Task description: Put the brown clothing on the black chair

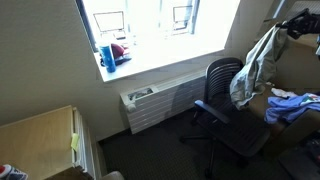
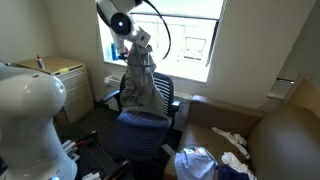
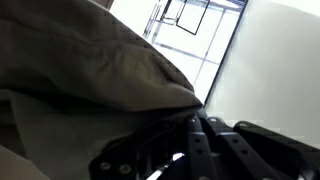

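Note:
The brown clothing (image 1: 255, 65) hangs limp from my gripper (image 1: 284, 27), trailing down beside the back of the black chair (image 1: 222, 100). In an exterior view the garment (image 2: 140, 85) drapes in front of the chair's mesh back, above the seat (image 2: 138, 130), with the gripper (image 2: 139, 44) pinching its top. In the wrist view the olive-tan cloth (image 3: 80, 70) fills the left side. The dark fingers (image 3: 205, 140) are closed together with the fabric bunched at their tips, so my gripper (image 3: 193, 112) is shut on the clothing.
A bright blue garment (image 1: 292, 105) lies on the brown couch beside the chair, also seen in an exterior view (image 2: 200, 163). A radiator (image 1: 160, 100) runs under the window sill (image 1: 150, 60). A wooden cabinet (image 1: 40, 135) stands in the near corner.

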Tool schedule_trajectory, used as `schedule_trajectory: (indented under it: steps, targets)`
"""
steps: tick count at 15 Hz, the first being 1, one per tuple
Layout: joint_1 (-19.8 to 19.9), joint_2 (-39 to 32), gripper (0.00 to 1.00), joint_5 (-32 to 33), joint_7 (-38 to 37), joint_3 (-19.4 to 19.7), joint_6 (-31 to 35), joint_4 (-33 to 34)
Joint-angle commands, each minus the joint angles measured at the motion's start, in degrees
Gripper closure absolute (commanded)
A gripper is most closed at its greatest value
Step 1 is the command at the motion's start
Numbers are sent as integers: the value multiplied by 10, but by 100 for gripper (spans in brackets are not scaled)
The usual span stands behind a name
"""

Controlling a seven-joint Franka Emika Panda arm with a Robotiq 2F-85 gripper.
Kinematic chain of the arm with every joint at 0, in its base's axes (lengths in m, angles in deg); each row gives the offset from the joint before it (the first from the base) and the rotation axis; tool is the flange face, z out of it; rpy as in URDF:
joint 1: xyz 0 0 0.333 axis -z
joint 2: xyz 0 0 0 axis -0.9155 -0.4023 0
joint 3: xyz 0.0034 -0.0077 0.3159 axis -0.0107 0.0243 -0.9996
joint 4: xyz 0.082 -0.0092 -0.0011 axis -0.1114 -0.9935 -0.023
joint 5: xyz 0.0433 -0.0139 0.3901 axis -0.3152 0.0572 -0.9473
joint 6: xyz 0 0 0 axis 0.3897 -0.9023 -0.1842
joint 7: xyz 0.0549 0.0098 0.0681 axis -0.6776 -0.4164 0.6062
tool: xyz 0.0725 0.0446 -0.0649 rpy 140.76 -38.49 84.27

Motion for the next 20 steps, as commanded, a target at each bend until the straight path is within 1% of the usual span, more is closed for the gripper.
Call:
schedule_trajectory:
  steps: [1,2,3,4,5,6,7,8,9,11,12,13,14,15,17,18,19,20]
  targets:
    - [102,-7,72,36,-44,-102,-8,-4]
    - [105,-12,65,84,-73,-117,7,0]
    - [124,-14,92,116,-85,-147,19,6]
    - [136,-20,93,172,-111,-177,31,16]
    - [144,-24,92,213,-132,-204,45,24]
    - [119,-8,64,164,-104,-155,17,3]
    - [122,-8,92,176,-119,-169,21,6]
    - [118,-8,89,173,-119,-168,21,6]
    - [118,-8,84,173,-119,-166,21,5]
    - [118,-8,69,173,-117,-157,20,5]
    - [121,-5,39,177,-144,-151,31,-9]
    - [123,-2,38,180,-167,-148,44,-21]
    - [127,5,36,186,-197,-138,53,-43]
    - [131,12,31,187,-214,-131,62,-61]
    - [141,27,16,189,-244,-102,65,-105]
    - [128,-2,8,178,-214,-118,63,-59]
    - [131,-1,27,179,-215,-109,60,-71]
    - [130,-1,19,179,-214,-107,60,-70]
